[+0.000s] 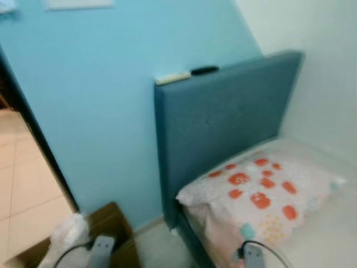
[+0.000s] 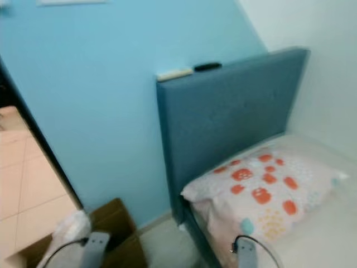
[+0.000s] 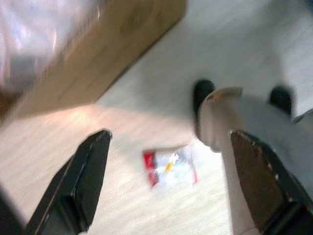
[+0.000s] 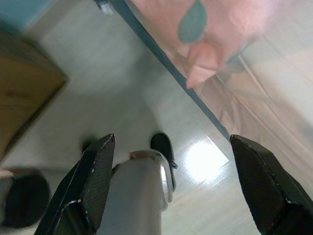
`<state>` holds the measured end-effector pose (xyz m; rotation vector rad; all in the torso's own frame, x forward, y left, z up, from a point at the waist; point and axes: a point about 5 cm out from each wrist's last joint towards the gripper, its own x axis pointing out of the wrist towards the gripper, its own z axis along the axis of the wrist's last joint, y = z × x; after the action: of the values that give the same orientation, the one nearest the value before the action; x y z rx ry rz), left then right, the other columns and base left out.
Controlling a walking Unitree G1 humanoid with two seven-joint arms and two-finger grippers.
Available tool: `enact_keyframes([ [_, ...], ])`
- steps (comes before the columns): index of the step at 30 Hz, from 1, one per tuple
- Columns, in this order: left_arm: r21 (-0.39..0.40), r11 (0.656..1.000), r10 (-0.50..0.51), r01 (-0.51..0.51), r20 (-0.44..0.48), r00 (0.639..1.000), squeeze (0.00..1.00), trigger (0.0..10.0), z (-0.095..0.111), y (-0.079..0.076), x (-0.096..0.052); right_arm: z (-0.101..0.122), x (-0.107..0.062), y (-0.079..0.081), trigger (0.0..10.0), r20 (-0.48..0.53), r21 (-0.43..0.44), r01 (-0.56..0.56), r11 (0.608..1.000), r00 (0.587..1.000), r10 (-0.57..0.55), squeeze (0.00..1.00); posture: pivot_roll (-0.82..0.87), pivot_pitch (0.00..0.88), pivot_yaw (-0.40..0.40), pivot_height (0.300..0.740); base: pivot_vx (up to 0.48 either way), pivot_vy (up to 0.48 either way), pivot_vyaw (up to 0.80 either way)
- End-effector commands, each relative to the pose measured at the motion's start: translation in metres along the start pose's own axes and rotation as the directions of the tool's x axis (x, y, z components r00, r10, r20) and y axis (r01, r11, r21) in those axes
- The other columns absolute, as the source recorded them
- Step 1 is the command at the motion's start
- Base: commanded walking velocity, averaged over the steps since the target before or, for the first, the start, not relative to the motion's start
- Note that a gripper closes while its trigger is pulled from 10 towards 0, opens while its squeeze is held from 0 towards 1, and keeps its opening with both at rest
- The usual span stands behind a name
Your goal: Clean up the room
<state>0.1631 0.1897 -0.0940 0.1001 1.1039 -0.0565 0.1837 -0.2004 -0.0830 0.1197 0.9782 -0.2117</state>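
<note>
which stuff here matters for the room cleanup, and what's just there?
For the job:
- wrapper lying on the floor, between the open fingers of the left gripper
- cardboard box with a plastic bag in it

Just there:
- pillow
- headboard
- white remote and black remote on top of it

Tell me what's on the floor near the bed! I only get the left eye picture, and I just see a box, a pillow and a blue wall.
Observer: In the left wrist view, a small red and white wrapper lies on the pale floor.
Operator: Is my left gripper close to it?
Observer: The left gripper hangs above it with its jaws open. The wrapper shows between them.
Operator: What about the other one?
Observer: The right gripper has open jaws too. It is over the floor, beside the blue bed frame.
</note>
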Motion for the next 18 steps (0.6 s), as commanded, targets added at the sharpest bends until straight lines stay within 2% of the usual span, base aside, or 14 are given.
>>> enact_keyframes([
  [1,0.021,1.0,0.001,-0.002,0.037,0.999,0.0,10.0,0.0132,0.0013,0.0007,-0.0115,-0.0015,-0.0025,10.0,-0.032,0.029,0.013,0.999,0.999,-0.012,0.0,0.03,0.0,-0.002,0.715,-0.439,0.0,0.0],
  [18,0.02,1.0,-0.015,0.014,0.034,0.999,0.0,10.0,0.0116,-0.0042,0.0011,-0.0062,-0.0011,-0.0053,10.0,-0.004,0.06,0.021,0.998,1.0,-0.021,0.0,0.02,0.0,-0.006,0.715,-0.439,0.0,0.0],
])
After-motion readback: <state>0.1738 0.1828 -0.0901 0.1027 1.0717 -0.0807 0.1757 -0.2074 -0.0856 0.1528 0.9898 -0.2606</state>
